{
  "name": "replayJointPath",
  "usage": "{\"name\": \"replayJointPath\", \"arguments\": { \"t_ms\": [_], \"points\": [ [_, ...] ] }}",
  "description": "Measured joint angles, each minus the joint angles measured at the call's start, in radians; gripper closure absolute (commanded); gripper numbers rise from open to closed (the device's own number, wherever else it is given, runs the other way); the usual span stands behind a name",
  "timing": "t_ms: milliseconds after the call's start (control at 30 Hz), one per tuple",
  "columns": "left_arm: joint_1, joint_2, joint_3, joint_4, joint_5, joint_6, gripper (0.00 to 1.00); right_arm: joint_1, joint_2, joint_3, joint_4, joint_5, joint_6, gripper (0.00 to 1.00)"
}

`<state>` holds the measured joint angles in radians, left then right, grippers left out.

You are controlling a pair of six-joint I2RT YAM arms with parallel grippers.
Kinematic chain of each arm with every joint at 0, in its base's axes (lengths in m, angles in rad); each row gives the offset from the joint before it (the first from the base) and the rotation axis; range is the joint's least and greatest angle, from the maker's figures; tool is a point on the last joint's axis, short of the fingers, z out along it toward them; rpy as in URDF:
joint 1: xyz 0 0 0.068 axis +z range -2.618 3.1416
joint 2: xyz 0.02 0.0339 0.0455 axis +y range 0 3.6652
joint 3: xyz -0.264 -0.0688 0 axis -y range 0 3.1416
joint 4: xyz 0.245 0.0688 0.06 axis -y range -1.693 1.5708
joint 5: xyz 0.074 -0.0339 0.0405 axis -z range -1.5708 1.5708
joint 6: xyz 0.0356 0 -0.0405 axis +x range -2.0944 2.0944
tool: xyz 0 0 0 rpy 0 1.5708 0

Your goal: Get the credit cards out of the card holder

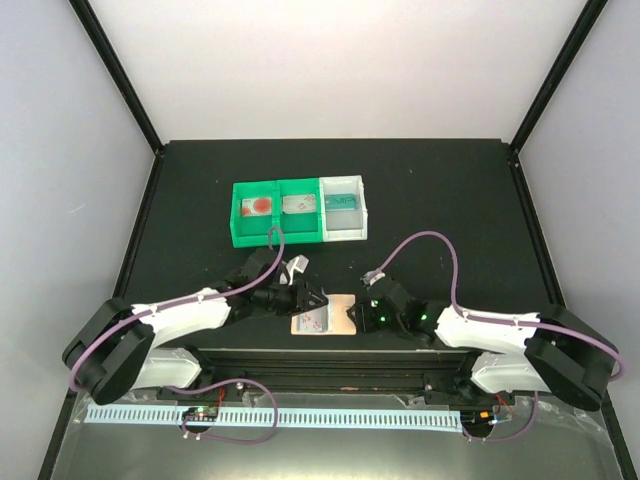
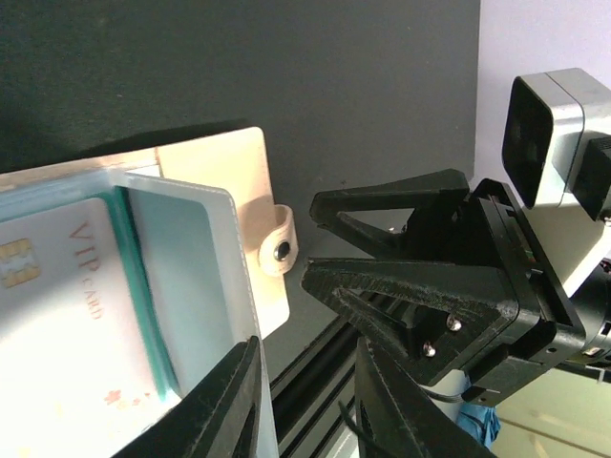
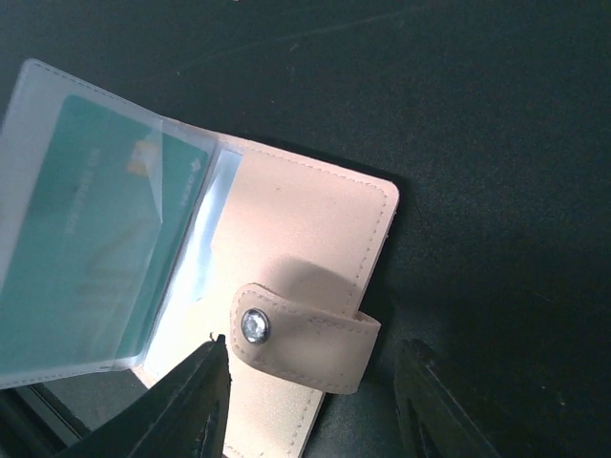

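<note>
Left tool (image 2: pixel 307 348) partly hides the card holder (image 2: pixel 215 176).

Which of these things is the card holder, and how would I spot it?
Look at the near edge of the black table, between the left arm and the right arm. The card holder lies there: a small flat tan-pink wallet, open, with a snap tab and a teal credit card in a clear sleeve. Its neighbour, the green-and-white bin tray farther back, is boxy with compartments.
</note>
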<state>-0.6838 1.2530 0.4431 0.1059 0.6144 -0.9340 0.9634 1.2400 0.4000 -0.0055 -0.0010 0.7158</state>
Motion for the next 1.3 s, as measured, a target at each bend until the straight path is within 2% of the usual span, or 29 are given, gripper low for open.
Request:
{"name": "replayJointPath", "arguments": {
  "t_ms": [200, 500, 700, 900, 1133, 1300],
  "points": [
    [-0.032, 0.065, 0.031, 0.029, 0.0, -0.006, 0.68, 0.0, -0.08, 0.0, -0.034, 0.027, 0.004, 0.53],
    [-0.051, 0.084, 0.037, 0.037, -0.012, -0.003, 0.66, 0.0, -0.294, -0.019, -0.062, 0.071, 0.027, 0.57],
    [-0.051, 0.084, 0.045, 0.033, -0.039, 0.01, 0.66, 0.0, -0.361, -0.021, -0.076, 0.078, 0.032, 0.66],
    [-0.05, 0.084, 0.045, 0.007, -0.078, 0.028, 0.63, 0.0, -0.335, -0.021, -0.064, 0.04, 0.051, 0.71],
    [-0.024, 0.084, 0.043, -0.002, -0.099, 0.043, 0.63, 0.0, -0.199, -0.02, -0.005, -0.043, 0.064, 0.79],
    [-0.013, 0.084, 0.012, 0.006, -0.098, 0.043, 0.63, 0.0, -0.121, -0.019, 0.019, -0.061, 0.072, 0.8]
  ]
}}
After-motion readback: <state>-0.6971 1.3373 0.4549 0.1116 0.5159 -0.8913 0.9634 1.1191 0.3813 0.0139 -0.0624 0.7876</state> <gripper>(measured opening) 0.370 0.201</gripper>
